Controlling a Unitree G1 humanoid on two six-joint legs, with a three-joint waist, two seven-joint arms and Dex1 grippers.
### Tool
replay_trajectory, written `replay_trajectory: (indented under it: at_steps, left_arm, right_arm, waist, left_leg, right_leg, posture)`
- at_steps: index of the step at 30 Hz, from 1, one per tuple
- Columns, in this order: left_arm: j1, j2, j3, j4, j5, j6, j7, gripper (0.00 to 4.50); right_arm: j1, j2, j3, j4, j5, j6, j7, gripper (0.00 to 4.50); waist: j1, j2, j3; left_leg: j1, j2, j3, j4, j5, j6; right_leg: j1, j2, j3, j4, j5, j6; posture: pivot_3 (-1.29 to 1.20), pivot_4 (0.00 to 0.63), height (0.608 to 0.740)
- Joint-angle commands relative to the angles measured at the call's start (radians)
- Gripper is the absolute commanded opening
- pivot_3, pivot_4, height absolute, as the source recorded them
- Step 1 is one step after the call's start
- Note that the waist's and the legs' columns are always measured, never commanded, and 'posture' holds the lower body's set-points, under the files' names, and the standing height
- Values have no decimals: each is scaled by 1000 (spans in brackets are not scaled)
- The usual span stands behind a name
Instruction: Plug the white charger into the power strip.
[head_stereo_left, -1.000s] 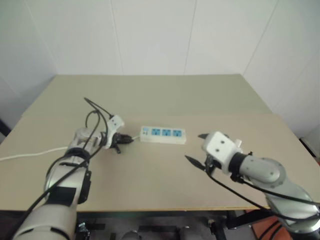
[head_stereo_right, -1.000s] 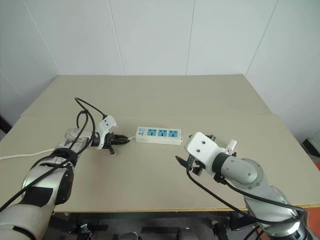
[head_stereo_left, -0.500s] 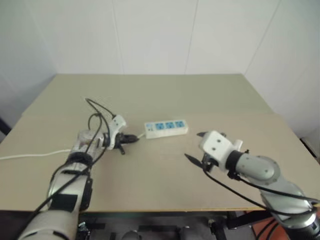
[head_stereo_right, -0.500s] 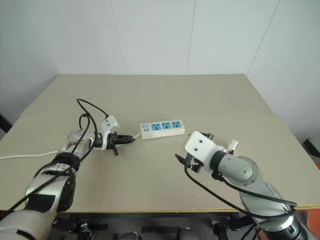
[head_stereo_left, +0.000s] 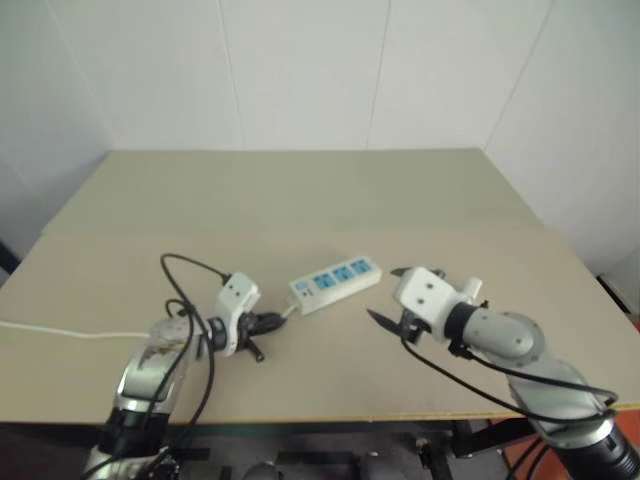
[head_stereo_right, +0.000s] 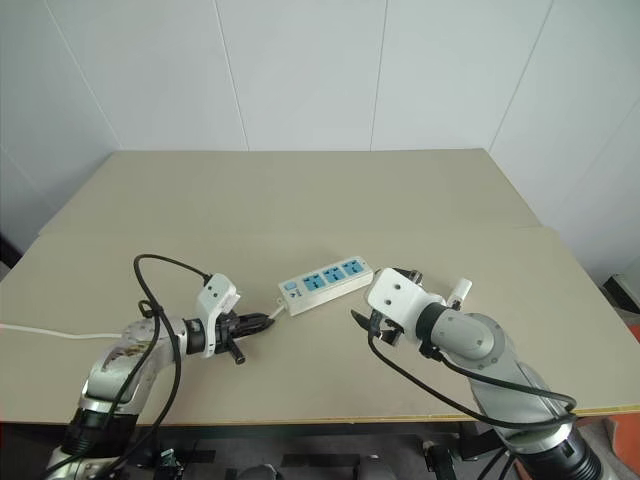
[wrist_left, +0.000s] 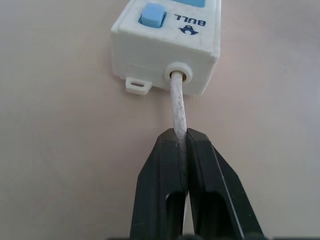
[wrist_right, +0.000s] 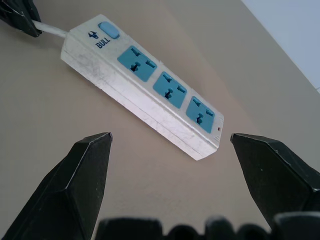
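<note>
Now, left claw (wrist_left: 182, 150) pinching cord (wrist_left: 178, 102) — power strip (wrist_right: 145, 82) angled, right claw (wrist_right: 170, 150) wide

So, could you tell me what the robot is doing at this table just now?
The left tool is shut on the white cord just where it leaves the switch end of the power strip, which lies at an angle on the table. The right tool hovers open at the strip's other end, its fingers spread wide and touching nothing. All three blue outlets are empty, so nothing is plugged in yet.
</note>
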Motion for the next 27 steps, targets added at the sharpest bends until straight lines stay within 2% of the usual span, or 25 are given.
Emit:
replay_trajectory:
  at_steps: [1,5,8,12,13,18,20,23,27]
  left_arm:
    - [5,67,0,-90,-128,-19,-133,854]
    - [1,192,-30,-121,-177,-43,-247,2128]
    - [-11,244,-6,-97,-215,-66,-286,3020]
    - [-16,314,-26,-14,-166,-165,-313,4272]
    - [-20,315,-17,5,-168,-190,-313,4466]
    - [-55,207,131,73,-359,-325,-389,4466]
    - [-62,195,130,112,-351,-381,-404,4466]
    - [-98,62,160,264,-311,-613,-333,4466]
    - [-149,-14,154,454,-297,-773,-396,4466]
  right_arm:
    - [-2,5,-21,-14,-10,-34,6,4500]
    - [5,-1,-27,-12,-16,-35,10,4500]
    - [9,-8,-30,-7,-22,-38,13,4500]
    - [5,-6,-28,5,-29,-45,15,4500]
    - [5,-6,-27,6,-31,-45,15,4500]
    - [10,5,-37,-2,-24,-40,17,4500]
    - [9,3,-36,3,-28,-43,20,4500]
    - [-2,7,-34,8,-28,-46,24,4500]
    - [-16,16,-27,11,-30,-43,25,4500]
  waist:
    - [-1,0,0]
    - [-2,0,0]
    - [-3,0,0]
    - [-6,0,0]
    - [-7,0,0]
    - [-4,0,0]
    - [-4,0,0]
    - [-2,1,0]
    - [-2,0,0]
  left_leg:
    - [0,0,0,0,0,0]
    - [0,0,0,0,0,0]
    - [0,0,0,-1,0,0]
    - [0,0,1,-1,0,0]
    - [0,0,1,-1,0,0]
    - [-1,0,0,-1,0,0]
    - [-1,0,0,0,0,0]
    - [1,0,1,-1,0,0]
    - [0,0,1,0,0,0]
  right_leg:
    - [0,0,0,0,0,0]
    - [0,0,0,-1,0,0]
    - [0,0,0,-1,0,0]
    - [0,0,0,-1,0,-1]
    - [0,0,0,-1,0,-1]
    - [-1,0,-1,-1,0,-1]
    - [0,0,-1,-2,0,-1]
    - [1,0,0,-1,0,-1]
    - [1,0,-1,-2,0,-1]
  posture:
    - [0,150,740]
    - [0,150,740]
    - [0,150,740]
    - [0,150,740]
    - [0,150,740]
    - [0,150,740]
    - [0,150,740]
    - [0,150,740]
    - [0,150,740]
